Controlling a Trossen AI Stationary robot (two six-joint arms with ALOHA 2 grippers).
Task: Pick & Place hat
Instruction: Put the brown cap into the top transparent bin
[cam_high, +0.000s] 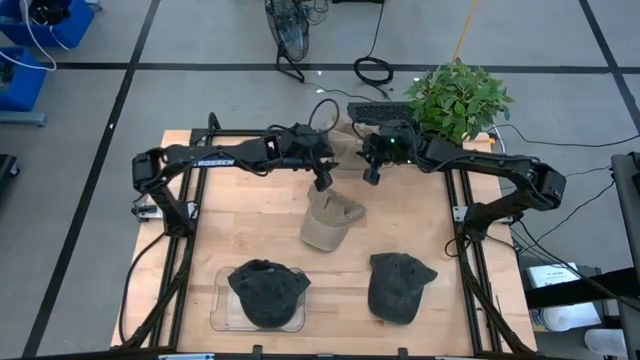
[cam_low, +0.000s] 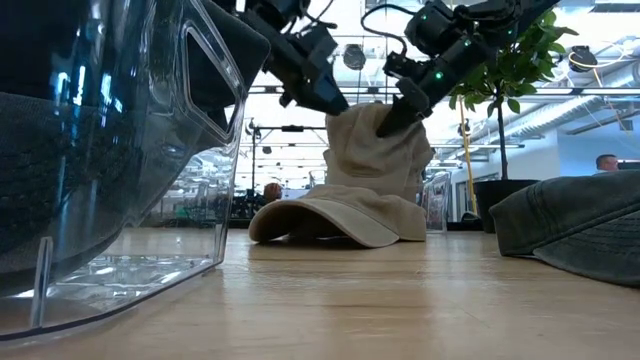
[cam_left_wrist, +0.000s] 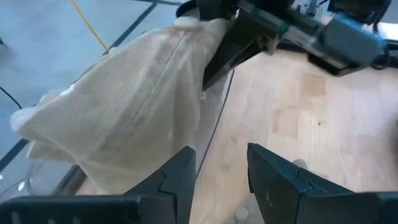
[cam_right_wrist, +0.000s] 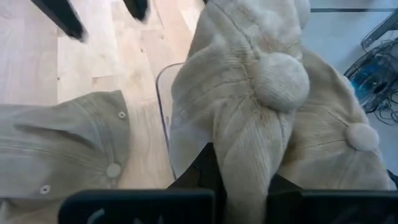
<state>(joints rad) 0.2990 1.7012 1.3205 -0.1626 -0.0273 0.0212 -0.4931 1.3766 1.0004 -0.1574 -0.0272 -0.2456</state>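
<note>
A tan hat (cam_right_wrist: 261, 74) hangs from my shut right gripper (cam_right_wrist: 242, 168) near the table's far middle; in the low view this tan hat (cam_low: 385, 150) droops below that gripper (cam_low: 397, 112). My left gripper (cam_left_wrist: 221, 152) is open beside it, touching nothing, and in the high view it (cam_high: 322, 182) stands left of my right gripper (cam_high: 372, 174). A second tan hat (cam_high: 328, 224) rests on the table by its brim and rim. One dark hat (cam_high: 266, 290) sits in a clear tray (cam_high: 222, 318), another dark hat (cam_high: 400, 286) lies on the wood. My right gripper pinches a bunched fold of the tan hat's crown, just below the top button (cam_right_wrist: 249, 140), between its two fingers. The hat hangs slack below the fingers (cam_low: 390, 118). Whether its lower edge touches the tan hat on the table, I cannot tell.
More tan hats (cam_right_wrist: 348, 143) lie at a clear container (cam_right_wrist: 163, 93) by the far edge. A potted plant (cam_high: 458, 98) stands at the far right corner. Black rails (cam_high: 478, 280) run along both table sides. Bare wood (cam_high: 260, 220) lies left of the middle.
</note>
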